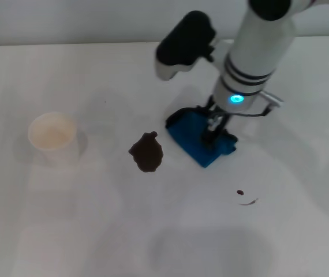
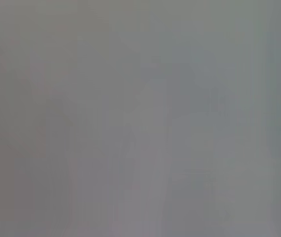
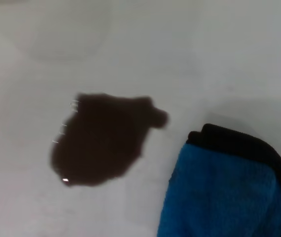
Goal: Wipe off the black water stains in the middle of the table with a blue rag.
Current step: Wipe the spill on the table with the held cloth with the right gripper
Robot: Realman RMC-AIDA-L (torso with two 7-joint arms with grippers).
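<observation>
The black water stains show as a dark blotch (image 1: 147, 153) in the middle of the white table (image 1: 95, 231), with a tiny dot (image 1: 240, 192) and a thin streak further right. Just right of the blotch lies the blue rag (image 1: 192, 137) with its black edging. My right gripper (image 1: 213, 131) comes down from above onto the rag's right part, its fingers closed into the cloth. In the right wrist view the blotch (image 3: 103, 140) sits a short gap from the rag's black-edged corner (image 3: 224, 192). My left gripper is out of view; its wrist view shows only flat grey.
A white paper cup (image 1: 52, 135) stands upright at the left, well away from the blotch. The right arm's black-and-white body reaches over the far right of the table.
</observation>
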